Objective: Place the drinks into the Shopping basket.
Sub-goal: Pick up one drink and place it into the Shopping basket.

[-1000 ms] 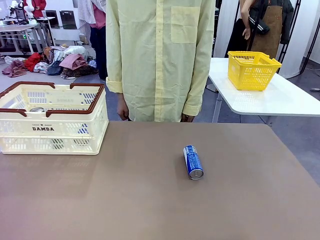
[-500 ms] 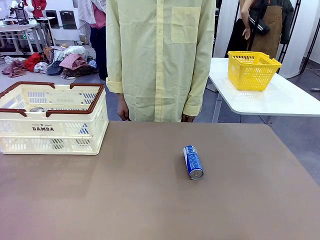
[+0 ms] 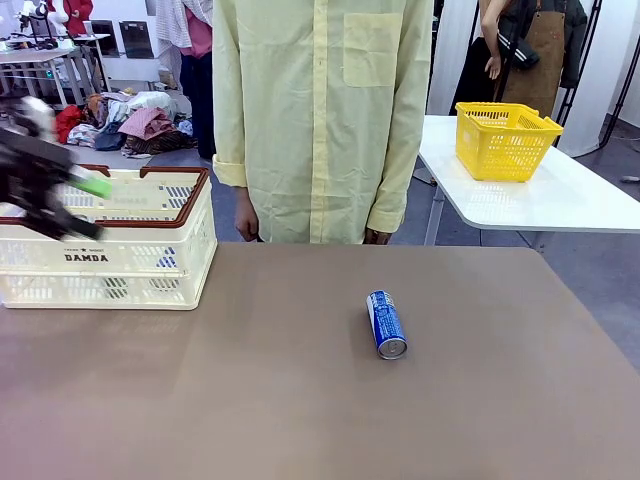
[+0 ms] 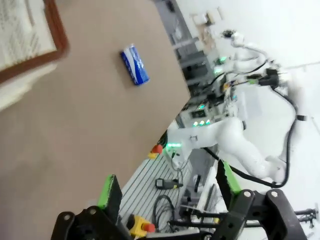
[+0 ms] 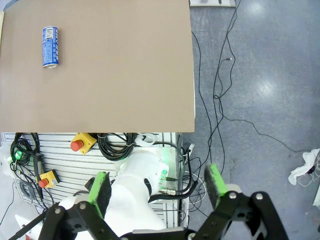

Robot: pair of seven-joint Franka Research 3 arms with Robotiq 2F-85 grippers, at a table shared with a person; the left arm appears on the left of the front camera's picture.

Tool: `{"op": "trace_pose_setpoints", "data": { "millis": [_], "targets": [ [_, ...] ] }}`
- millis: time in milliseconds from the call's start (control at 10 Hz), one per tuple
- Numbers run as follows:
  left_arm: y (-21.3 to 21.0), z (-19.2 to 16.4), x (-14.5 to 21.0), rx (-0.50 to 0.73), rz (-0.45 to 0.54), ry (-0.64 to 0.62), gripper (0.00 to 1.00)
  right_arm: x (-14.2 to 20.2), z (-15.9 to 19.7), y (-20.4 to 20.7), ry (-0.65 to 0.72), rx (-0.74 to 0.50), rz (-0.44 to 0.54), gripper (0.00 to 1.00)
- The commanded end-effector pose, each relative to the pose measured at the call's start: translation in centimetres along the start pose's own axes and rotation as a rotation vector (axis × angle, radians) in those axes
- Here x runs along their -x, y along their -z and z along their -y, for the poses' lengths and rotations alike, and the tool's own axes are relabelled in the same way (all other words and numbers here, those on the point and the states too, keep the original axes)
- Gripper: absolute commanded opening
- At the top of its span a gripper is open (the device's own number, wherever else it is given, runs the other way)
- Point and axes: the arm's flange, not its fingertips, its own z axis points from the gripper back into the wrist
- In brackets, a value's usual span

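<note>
One blue drink can (image 3: 386,323) with white print lies on its side on the brown table, right of the middle, silver top toward me. It also shows as the can (image 4: 134,64) in the left wrist view and as the can (image 5: 49,40) in the right wrist view. The cream Shopping basket (image 3: 150,262) with its brown rim stands at the far left. My left gripper (image 3: 85,207), blurred, hangs open and empty in front of the basket's left half; the left gripper (image 4: 167,185) looks past the basket rim (image 4: 56,31). My right gripper (image 5: 156,189) is open and empty, high beside the table's edge.
A person in a pale yellow shirt (image 3: 318,110) stands at the table's far edge, hands down. A yellow mesh basket (image 3: 503,140) sits on a white table at the back right. Below the right gripper are the floor, cables and a robot base (image 5: 142,175).
My left gripper has swung into the front view from the left and is blurred in front of the basket. The blue can and the person have not moved.
</note>
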Motion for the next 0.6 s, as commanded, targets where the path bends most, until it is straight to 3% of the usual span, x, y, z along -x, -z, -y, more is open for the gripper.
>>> {"op": "trace_pose_setpoints", "data": {
  "millis": [0,200,400,500],
  "targets": [
    [8.4,3.0,-1.4,-0.123,-0.033,0.044,1.00,0.0,-0.2,0.0,-0.003,0.003,0.004,1.00],
    [16.7,5.2,-2.5,-0.134,-0.017,0.033,1.00,0.0,-0.2,0.0,-0.003,0.003,0.004,1.00],
    [23.9,5.3,-1.7,-0.157,0.049,0.012,1.00,0.0,-0.2,0.0,-0.003,0.003,0.004,1.00],
    [25.4,5.0,-0.6,-0.166,-0.036,-0.015,1.00,0.0,-0.2,0.0,-0.003,0.003,0.004,1.00]
  ]
}}
